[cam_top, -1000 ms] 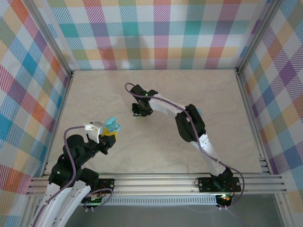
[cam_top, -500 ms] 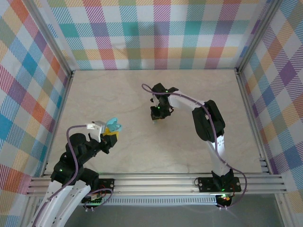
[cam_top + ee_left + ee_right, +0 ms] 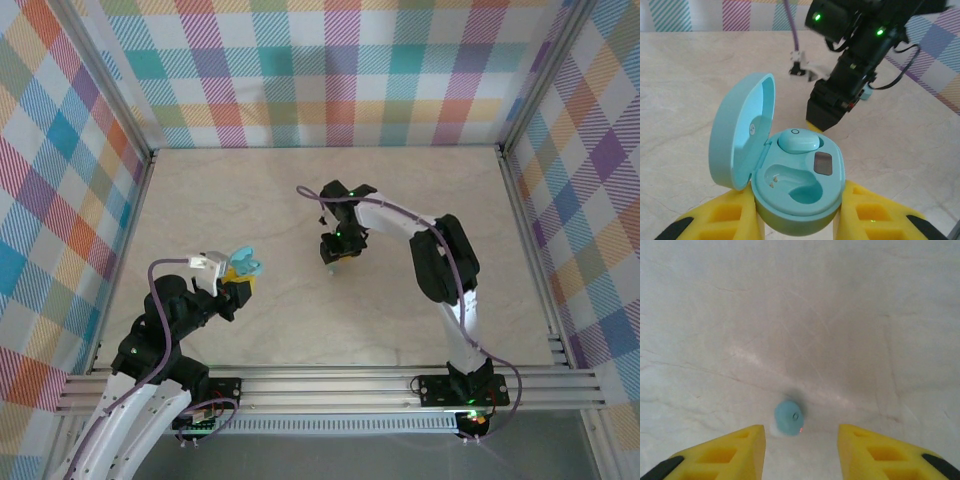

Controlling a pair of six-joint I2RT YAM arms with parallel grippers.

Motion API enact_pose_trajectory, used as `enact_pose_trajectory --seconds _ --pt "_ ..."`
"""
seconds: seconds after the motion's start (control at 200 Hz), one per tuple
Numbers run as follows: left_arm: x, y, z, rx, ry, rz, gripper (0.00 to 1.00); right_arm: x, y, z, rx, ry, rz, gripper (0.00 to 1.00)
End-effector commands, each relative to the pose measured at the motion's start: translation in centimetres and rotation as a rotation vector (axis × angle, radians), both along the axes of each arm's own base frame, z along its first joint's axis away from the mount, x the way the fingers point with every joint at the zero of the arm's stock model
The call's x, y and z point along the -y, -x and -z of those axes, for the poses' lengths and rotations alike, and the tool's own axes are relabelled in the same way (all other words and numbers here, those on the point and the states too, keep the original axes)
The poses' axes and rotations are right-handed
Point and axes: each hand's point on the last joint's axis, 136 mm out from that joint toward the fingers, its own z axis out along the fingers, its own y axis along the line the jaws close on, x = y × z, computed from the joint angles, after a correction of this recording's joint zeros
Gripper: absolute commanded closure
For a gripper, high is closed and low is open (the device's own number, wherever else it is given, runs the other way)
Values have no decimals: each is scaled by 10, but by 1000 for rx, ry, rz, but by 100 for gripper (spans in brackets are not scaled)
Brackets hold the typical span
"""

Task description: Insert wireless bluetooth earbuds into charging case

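Observation:
My left gripper (image 3: 797, 212) is shut on the charging case (image 3: 800, 197), a light-blue oval held above the table with its lid (image 3: 740, 132) tipped open to the left. One earbud (image 3: 797, 141) sits in the far slot; the near slot shows bare contacts. Seen from above, the case (image 3: 244, 263) is at the left gripper (image 3: 236, 276), left of centre. A second earbud (image 3: 788, 417) lies on the table between the yellow fingers (image 3: 730, 452) of my right gripper (image 3: 801, 445), nearer the left finger. That gripper is open and touches nothing. The right gripper (image 3: 338, 256) hangs over mid-table.
The tabletop (image 3: 300, 190) is pale marble, walled by checked panels with an aluminium frame (image 3: 330, 385) at the near edge. In the left wrist view the right arm's dark wrist (image 3: 850, 65) stands just behind the case.
The right gripper has swung right, away from the case, over the table; its jaws now stand apart. The left gripper keeps the case and has shifted slightly.

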Motion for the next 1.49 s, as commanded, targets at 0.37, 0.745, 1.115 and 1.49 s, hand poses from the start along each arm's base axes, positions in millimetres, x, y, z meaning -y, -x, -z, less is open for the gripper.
enact_pose_trajectory --seconds 0.37,0.745,1.115,1.49 --pt "39 -9 -30 95 79 205 100 -2 10 -32 -8 -152 229 61" --pt "63 -10 -20 43 153 328 100 2 11 3 -30 -4 260 66" --pt "69 -9 -12 20 133 342 100 -11 16 19 -44 30 219 70" --pt "69 -8 -11 14 125 343 100 -7 17 27 -47 59 211 72"
